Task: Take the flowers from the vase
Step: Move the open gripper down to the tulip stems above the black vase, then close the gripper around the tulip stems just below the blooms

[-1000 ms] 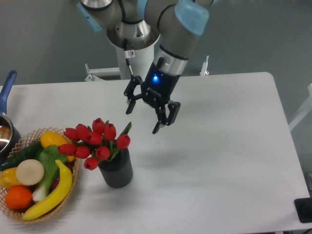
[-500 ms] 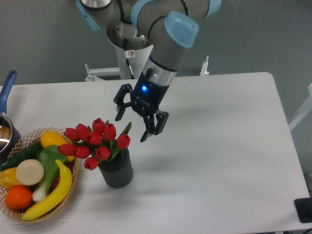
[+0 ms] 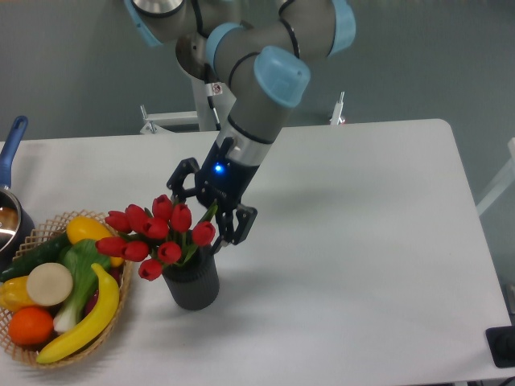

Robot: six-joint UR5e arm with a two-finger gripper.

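The flowers (image 3: 157, 235), a bunch of red tulips with green leaves, stand in the vase (image 3: 192, 282), a small dark ribbed pot on the white table (image 3: 354, 241). My gripper (image 3: 202, 211) hangs just above and behind the bunch at its upper right, fingers spread open. One fingertip (image 3: 227, 233) is close to the rightmost tulip, the other fingertip (image 3: 177, 182) sits behind the top blooms. Nothing is between the fingers.
A wicker basket (image 3: 24, 347) of fruit and vegetables, with a banana (image 3: 84, 318) and an orange (image 3: 32, 325), sits left of the vase, nearly touching it. A pot with a blue handle (image 3: 10, 153) is at the far left edge.
The gripper has moved down and to the left, from over the bare table to right above the flowers. It has stayed open. The flowers and vase have not moved.
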